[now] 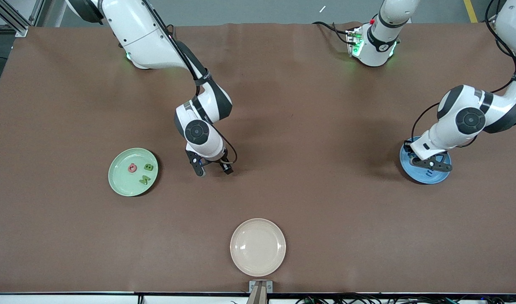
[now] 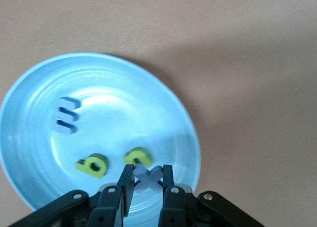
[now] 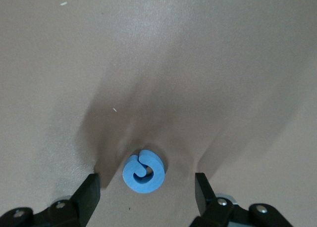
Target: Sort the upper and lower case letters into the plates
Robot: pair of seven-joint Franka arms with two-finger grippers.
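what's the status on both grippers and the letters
Left gripper over blue plate, shut on blue x. Right gripper open, low over blue G on the table. Green plate holds three letters. Nothing in the way.

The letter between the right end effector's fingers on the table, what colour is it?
Blue: the letter shows best in the right wrist view, lying on the brown table.

The left end effector (image 1: 430, 164) hides most of the blue plate (image 1: 409, 172) in the front view. The letters there are too small to read.
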